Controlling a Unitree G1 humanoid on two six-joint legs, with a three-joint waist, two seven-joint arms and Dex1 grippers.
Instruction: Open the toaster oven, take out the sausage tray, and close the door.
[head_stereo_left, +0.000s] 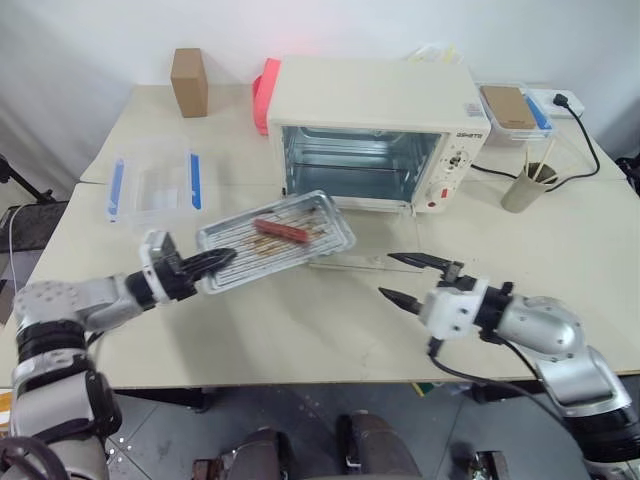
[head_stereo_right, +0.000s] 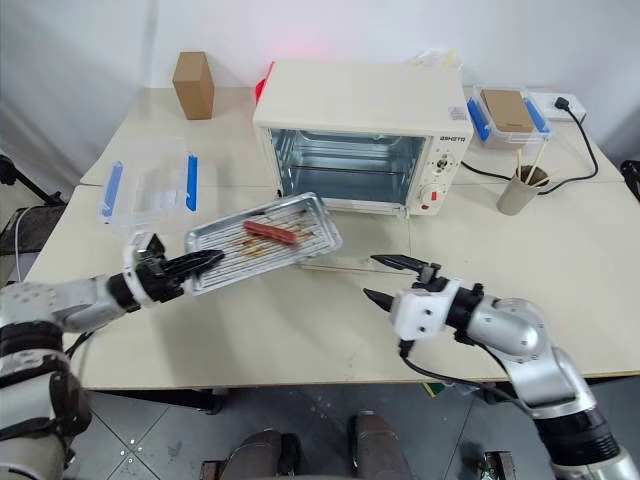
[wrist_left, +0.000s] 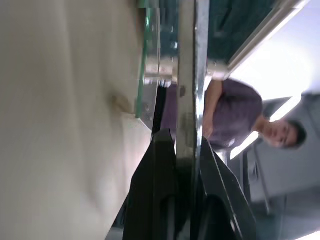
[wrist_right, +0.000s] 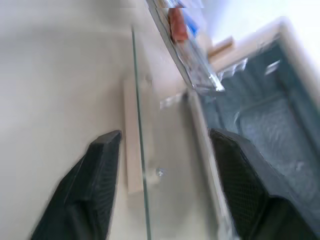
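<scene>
In front of the toaster oven (head_stereo_left: 372, 135), my left gripper (head_stereo_left: 205, 266) pinches the sausage tray (head_stereo_left: 277, 238) by its edge, the tray tilted above the worktop (head_stereo_left: 300, 330). I should level it so the sausage (head_stereo_left: 281, 230) stays put. My right gripper (head_stereo_left: 409, 279) hangs empty, fingers apart, near the dropped door (wrist_right: 145, 165).

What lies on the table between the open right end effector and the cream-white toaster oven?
The lowered glass door lies flat between the right end effector and the cream-white toaster oven, seen in the left eye view.

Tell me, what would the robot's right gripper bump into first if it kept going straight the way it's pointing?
Probably the tray. The right gripper, fingers open, points across the table toward it, above the oven's folded-down glass door. Depth is hard to judge, so it might pass just beside it.
</scene>
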